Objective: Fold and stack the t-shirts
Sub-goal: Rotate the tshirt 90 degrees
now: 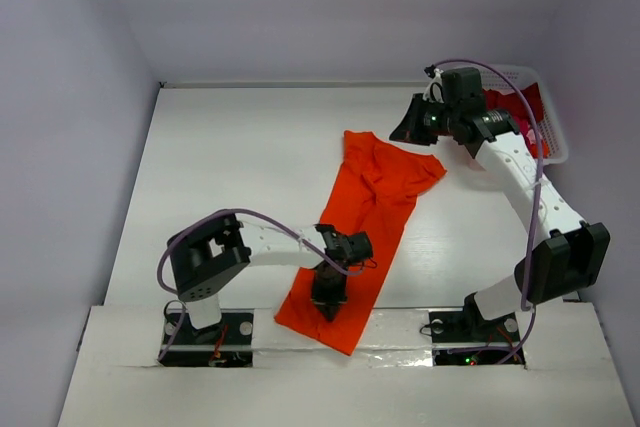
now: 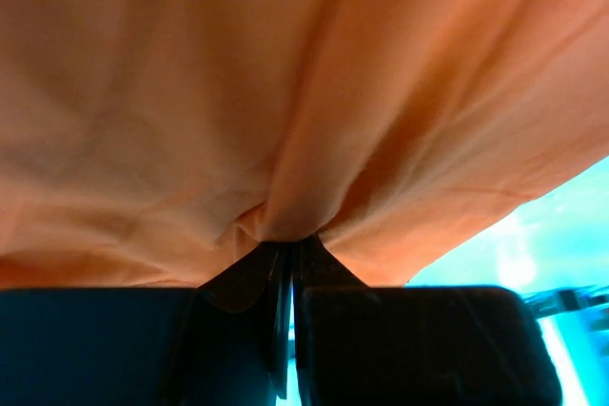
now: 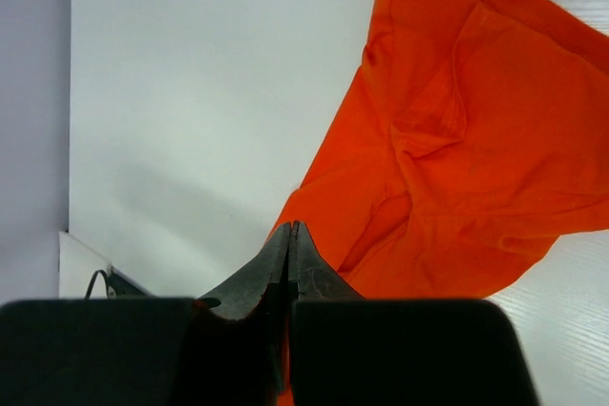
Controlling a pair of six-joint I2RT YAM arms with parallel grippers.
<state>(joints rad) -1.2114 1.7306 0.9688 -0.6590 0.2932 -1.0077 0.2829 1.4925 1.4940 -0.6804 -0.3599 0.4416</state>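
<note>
Arm bases (image 1: pixel 205 327): two, bolted at the bottom edge of the overhead frame, left and right of centre. A purple cable (image 1: pixel 250 215) loops over the left arm. Left gripper (image 1: pixel 328 295): low centre of the overhead frame, pointing down, jaws clamped together on a bunched fold of the orange t-shirt (image 1: pixel 370 207). In the left wrist view the cloth gathers into a pucker right at the fingertips and fills the frame above them. Orange t-shirt, position: lying on the white table (image 1: pixel 230 167) as a long, narrow, creased strip. It runs diagonally from the bottom centre, between the two bases, up to the upper centre, where it widens. Right gripper (image 1: pixel 412 127): upper centre-right of the overhead frame, at the far wide end of the strip, jaws pressed together. In the right wrist view the shirt's edge runs straight up to the fingertips and a sliver of orange shows in the seam between them, but the cloth lies on the table well below them, not caught. White lattice basket (image 1: pixel 552 142): upper right corner of the table, behind the right arm, well apart from the orange t-shirt. It holds dark red cloth (image 1: pixel 525 102) with pink cloth (image 1: pixel 524 131) beside it, both partly hidden by the arm.
</note>
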